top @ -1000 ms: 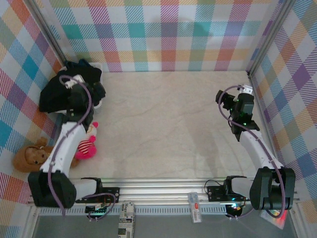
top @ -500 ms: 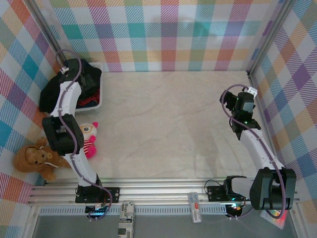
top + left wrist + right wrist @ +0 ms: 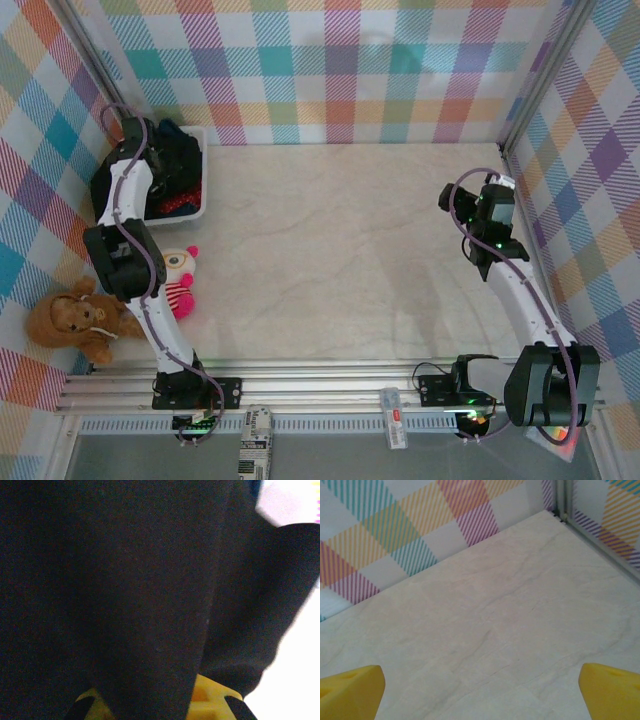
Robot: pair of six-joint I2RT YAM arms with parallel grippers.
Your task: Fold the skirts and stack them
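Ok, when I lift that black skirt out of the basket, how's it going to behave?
Probably floppy: the black skirt hangs in soft folds, so it will likely drape and trail. It may drag over the basket rim, perhaps tugging the red skirt beside it.

Note the black skirt (image 3: 125,580) hanging in broad vertical folds close to the lens. At the bottom edge, locate the left gripper (image 3: 157,707), yellow fingers (image 3: 212,700) pinched on the dark cloth. At the right edge, observe a bright, blurred white surface (image 3: 300,680).
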